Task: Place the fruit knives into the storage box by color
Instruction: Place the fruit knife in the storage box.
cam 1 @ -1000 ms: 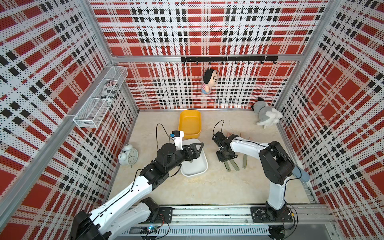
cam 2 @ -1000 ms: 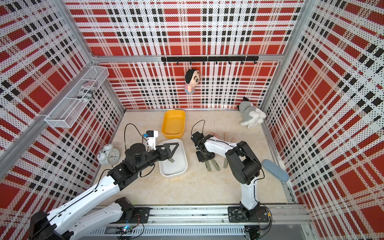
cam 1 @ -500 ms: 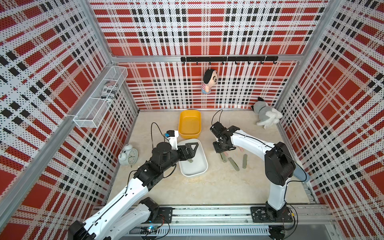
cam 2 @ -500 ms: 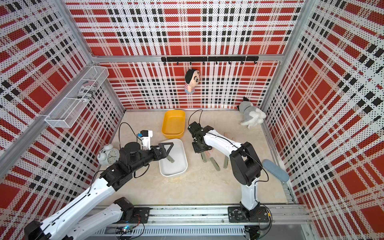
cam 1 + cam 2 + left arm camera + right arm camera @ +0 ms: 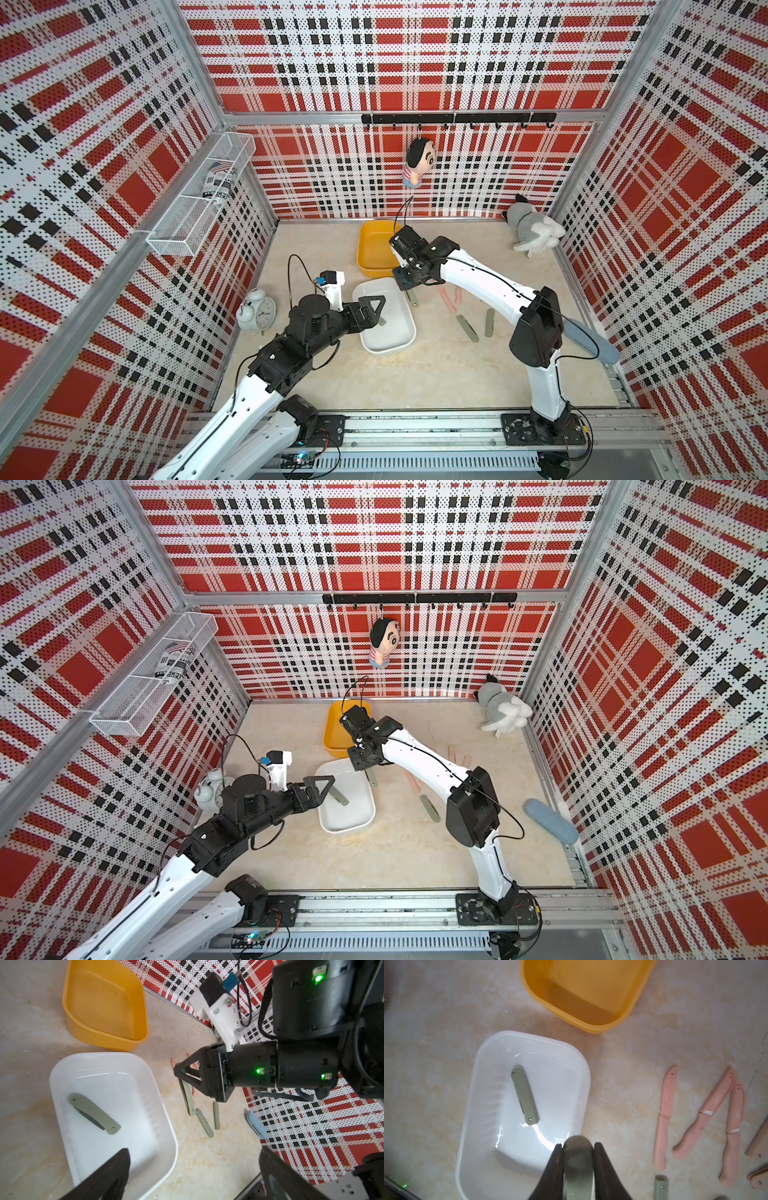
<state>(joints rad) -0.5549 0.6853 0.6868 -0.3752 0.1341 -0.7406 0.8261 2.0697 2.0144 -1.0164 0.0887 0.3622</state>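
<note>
Both jaws of the left gripper (image 5: 195, 1158) stand wide apart and empty above the white box (image 5: 104, 1054), where one olive knife (image 5: 94, 1113) lies flat. At the box's right rim, the right gripper (image 5: 578, 1146) has its jaws narrowed on a second olive knife (image 5: 577, 1169). Advice: carry it fully inside the rim, lower, then release clear of the left gripper. Pink knives (image 5: 666, 1113) lie on the table (image 5: 436, 1022) further right, well apart from the box.

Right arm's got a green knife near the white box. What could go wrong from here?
1. The right gripper holds the green knife by one end at the rim of the white box; released here, it may tip outside.
2. The open left gripper hovers over the same box; the arms might collide.
</note>
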